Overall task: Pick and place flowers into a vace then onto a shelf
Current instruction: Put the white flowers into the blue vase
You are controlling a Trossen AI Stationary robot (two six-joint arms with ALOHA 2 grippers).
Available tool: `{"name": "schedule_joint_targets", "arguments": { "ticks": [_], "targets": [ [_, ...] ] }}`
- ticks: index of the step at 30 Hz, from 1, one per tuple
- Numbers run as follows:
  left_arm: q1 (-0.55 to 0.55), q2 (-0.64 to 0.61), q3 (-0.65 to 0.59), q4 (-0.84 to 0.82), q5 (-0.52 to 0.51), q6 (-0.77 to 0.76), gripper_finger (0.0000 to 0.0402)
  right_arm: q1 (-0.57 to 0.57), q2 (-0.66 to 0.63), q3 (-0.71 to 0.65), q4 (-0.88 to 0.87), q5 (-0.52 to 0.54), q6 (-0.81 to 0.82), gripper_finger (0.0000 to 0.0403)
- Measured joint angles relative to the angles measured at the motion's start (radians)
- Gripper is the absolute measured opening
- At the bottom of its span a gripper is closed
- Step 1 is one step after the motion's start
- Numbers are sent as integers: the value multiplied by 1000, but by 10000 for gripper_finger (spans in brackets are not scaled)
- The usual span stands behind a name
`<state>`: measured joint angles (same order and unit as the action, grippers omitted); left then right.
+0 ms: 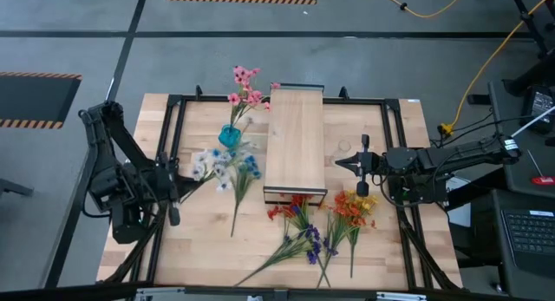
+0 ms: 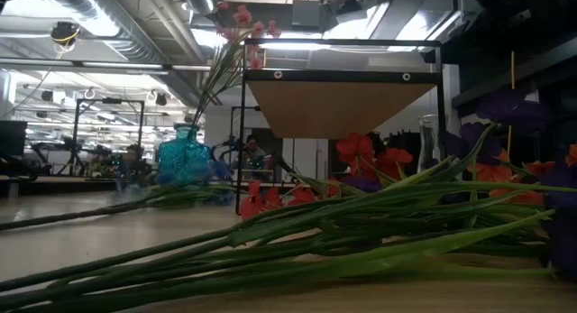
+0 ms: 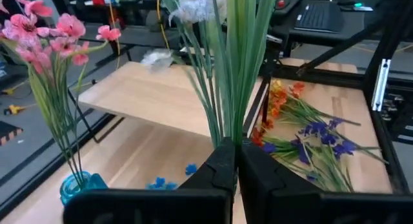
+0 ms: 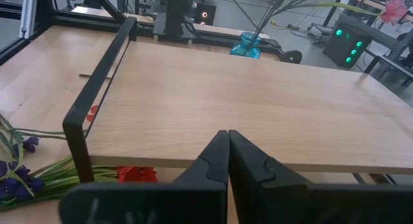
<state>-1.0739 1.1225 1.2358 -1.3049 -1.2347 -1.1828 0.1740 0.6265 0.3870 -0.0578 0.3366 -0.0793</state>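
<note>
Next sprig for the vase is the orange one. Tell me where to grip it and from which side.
Grip the orange flowers on the bare green stems below the blooms, coming straight down from above. They lie flat on the tabletop with the stems running toward its front edge, just below the right hand, which is shut and empty.

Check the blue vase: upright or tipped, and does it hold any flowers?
Upright. The blue vase stands on the table beside the shelf, with the pink flowers rising from its neck, as the low view confirms.

Grey floor point(image 1: 260, 36), hazard-striped mats point(image 1: 39, 75), yellow cable point(image 1: 486, 54).
</note>
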Motion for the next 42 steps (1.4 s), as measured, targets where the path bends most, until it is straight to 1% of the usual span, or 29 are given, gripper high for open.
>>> {"name": "schedule_joint_targets", "arguments": {
  "ticks": [3,8,15,23,25,27,29,32,38,42],
  "targets": [
    [15,1,-6,0,-1,-3,3,0,0,0,0,0,0,8],
    [42,3,-70,-7,-86,8,3,0,0,0,0,0,0,8],
    [74,-38,-195,-11,-129,-119,3,0,0,0,3,0,0,8],
    [102,-110,-366,3,-152,-265,3,0,0,0,44,0,-4,8],
    [101,-129,-410,29,-153,-298,3,0,0,0,44,0,-4,8],
    [101,-143,-450,82,-138,-296,3,0,0,0,44,0,-4,8],
    [101,-157,-489,154,-118,-275,3,0,0,0,45,0,-4,8],
    [101,-166,-529,286,-85,-194,3,0,0,0,47,0,-4,8],
    [107,-166,-578,606,-15,96,3,0,0,0,56,0,-7,8],
    [147,-166,-598,777,37,287,3,0,0,0,78,0,-28,8]
  ]
}}
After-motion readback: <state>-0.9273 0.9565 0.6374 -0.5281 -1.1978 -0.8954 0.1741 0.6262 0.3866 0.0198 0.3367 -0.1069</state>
